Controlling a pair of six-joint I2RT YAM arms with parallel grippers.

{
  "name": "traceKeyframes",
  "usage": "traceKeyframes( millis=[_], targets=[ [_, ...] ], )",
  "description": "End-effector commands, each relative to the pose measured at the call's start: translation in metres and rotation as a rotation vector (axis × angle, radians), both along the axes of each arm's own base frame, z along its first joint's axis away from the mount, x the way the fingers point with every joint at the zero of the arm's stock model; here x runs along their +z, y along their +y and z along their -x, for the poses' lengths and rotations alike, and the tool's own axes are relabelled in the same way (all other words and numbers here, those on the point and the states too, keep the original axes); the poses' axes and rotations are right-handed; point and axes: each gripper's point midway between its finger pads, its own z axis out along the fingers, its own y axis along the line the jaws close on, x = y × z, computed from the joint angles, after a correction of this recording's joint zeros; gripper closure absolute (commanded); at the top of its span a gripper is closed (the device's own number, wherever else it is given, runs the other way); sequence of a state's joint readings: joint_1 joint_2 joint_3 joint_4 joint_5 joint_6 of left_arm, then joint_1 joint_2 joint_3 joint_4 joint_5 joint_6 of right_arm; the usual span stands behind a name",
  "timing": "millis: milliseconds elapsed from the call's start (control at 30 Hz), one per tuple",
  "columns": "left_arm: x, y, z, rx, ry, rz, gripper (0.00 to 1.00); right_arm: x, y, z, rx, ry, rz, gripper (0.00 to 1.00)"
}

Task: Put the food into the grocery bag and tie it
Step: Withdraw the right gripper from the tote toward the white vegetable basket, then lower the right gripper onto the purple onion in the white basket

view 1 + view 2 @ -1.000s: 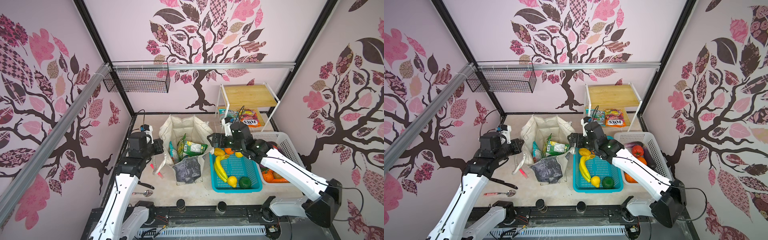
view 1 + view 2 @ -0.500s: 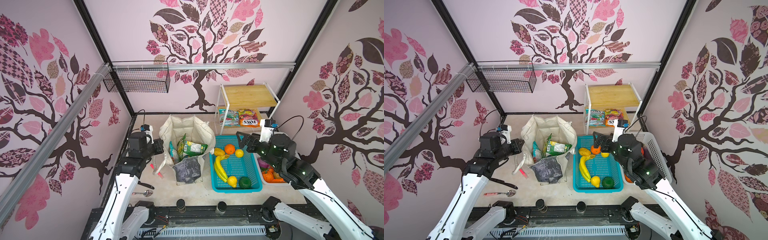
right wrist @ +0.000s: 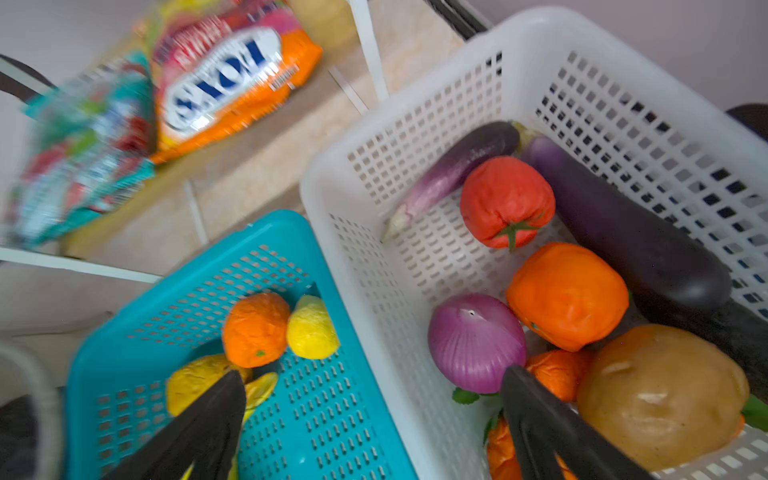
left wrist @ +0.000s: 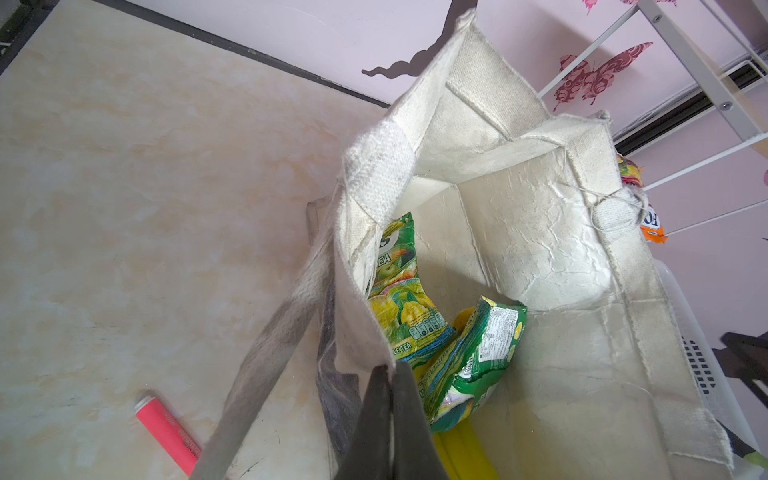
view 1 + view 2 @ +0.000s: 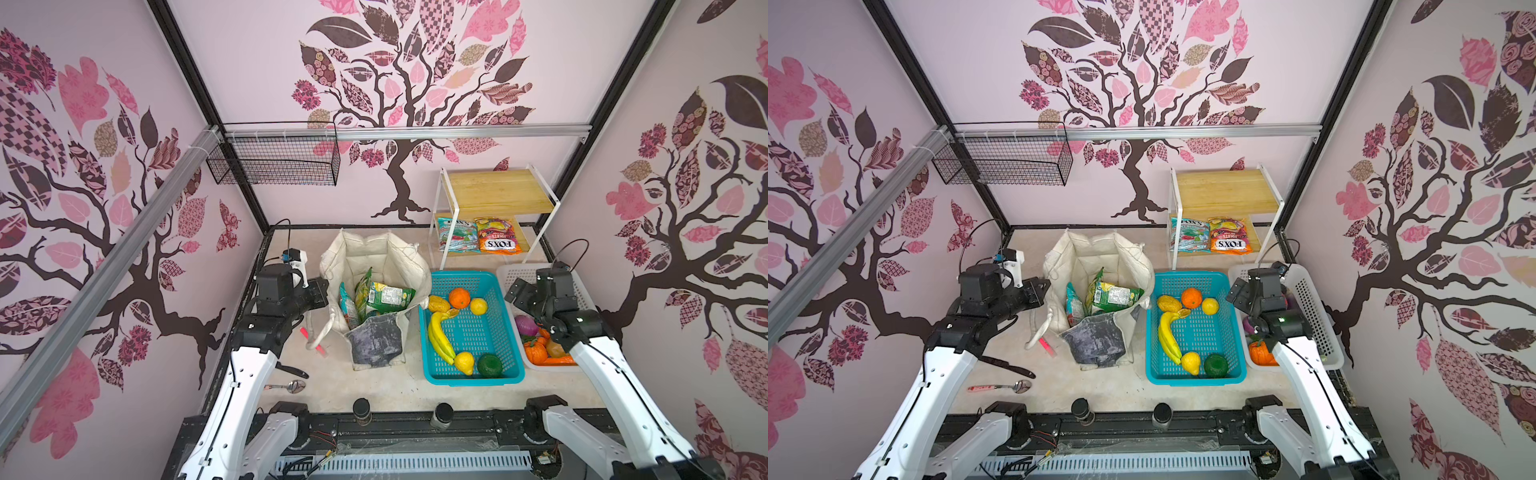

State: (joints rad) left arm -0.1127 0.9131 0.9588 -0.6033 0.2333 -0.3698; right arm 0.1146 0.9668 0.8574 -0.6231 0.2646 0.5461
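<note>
We see the left hand (image 4: 392, 374) pinched shut on the near rim of the grocery bag (image 5: 374, 257). The bag stands open on the bench (image 5: 386, 386), just left of the teal basket (image 5: 471, 379). Green snack packets (image 5: 384, 296) are inside the bag. The right hand (image 3: 370, 428) is spread wide and empty, hanging over the seam between the teal basket and the white basket (image 3: 436, 95). Bananas (image 5: 440, 336), orange (image 5: 459, 297) and lemons (image 5: 478, 306) are in the teal basket. Purple onion (image 3: 477, 343) and tomato (image 3: 507, 201) are in the white one.
</note>
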Motion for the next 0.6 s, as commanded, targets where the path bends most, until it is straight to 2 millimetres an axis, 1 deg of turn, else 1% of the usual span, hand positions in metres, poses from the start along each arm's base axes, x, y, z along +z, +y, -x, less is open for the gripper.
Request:
traceKeyframes(
  millis=[0, 100, 167, 233, 267, 333, 400, 433, 500, 567],
  targets=[
    [0.003, -0.005, -0.001, -0.026, -0.023, 0.024, 1.00, -0.020, -0.018, 0.012, -0.059, 0.081, 0.081, 0.04],
    [0.003, -0.008, -0.001, -0.036, -0.020, 0.031, 1.00, -0.034, -0.023, 0.012, -0.065, 0.107, 0.060, 0.11],
    [0.004, -0.009, 0.000, -0.042, -0.023, 0.037, 1.00, -0.047, -0.023, 0.012, -0.047, 0.140, -0.033, 0.17],
    [0.004, -0.009, 0.000, -0.044, -0.026, 0.040, 1.00, -0.056, -0.028, 0.014, -0.054, 0.146, -0.107, 0.20],
    [0.004, -0.009, 0.000, -0.044, -0.023, 0.041, 1.00, -0.057, -0.031, 0.015, -0.063, 0.144, -0.120, 0.20],
    [0.003, -0.009, -0.001, -0.044, -0.022, 0.042, 1.00, -0.057, -0.031, 0.014, -0.067, 0.136, -0.132, 0.24],
    [0.003, -0.010, 0.000, -0.045, -0.021, 0.043, 1.00, -0.064, -0.031, 0.013, -0.068, 0.160, -0.134, 0.30],
    [0.003, -0.010, 0.000, -0.045, -0.021, 0.043, 1.00, -0.071, -0.031, 0.013, -0.069, 0.195, -0.134, 0.31],
    [0.004, -0.010, 0.001, -0.045, -0.023, 0.044, 1.00, -0.083, -0.032, 0.015, -0.077, 0.252, -0.136, 0.30],
    [0.004, -0.009, 0.001, -0.041, -0.026, 0.044, 1.00, -0.088, -0.031, 0.015, -0.081, 0.258, -0.149, 0.30]
  ],
)
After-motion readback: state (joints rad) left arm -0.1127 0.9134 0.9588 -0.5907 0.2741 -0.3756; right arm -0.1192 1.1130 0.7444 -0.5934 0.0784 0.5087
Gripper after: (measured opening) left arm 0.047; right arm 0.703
